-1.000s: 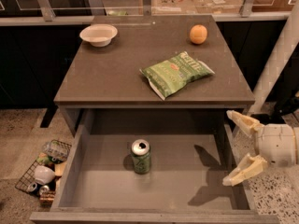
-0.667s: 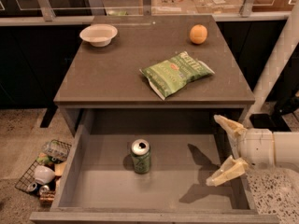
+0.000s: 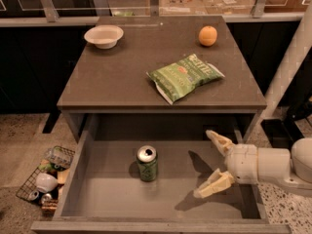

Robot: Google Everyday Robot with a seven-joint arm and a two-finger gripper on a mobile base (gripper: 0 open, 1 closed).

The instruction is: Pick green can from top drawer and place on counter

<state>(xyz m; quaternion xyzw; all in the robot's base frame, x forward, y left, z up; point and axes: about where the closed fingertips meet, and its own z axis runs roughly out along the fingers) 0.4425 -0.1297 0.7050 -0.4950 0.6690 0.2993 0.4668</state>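
Observation:
The green can (image 3: 146, 163) stands upright on the grey floor of the open top drawer (image 3: 107, 199), left of its middle, silver top and pull-tab up. My gripper (image 3: 212, 163) reaches in from the right over the drawer's right half. Its two pale fingers (image 3: 212, 185) are spread wide and point left toward the can. The gripper is open and empty, about a can's height to the right of the can. The counter (image 3: 117, 77) is the grey-brown table top above the drawer.
On the counter lie a flat green chip bag (image 3: 185, 75), a white bowl (image 3: 104, 35) at the back left and an orange (image 3: 208, 35) at the back right. A wire basket (image 3: 44, 179) of clutter sits on the floor left of the drawer. A white post (image 3: 287, 67) stands at right.
My gripper has moved left, from beside the drawer's right wall to over the drawer floor, closer to the can. Its fingers stay spread. The can has not moved.

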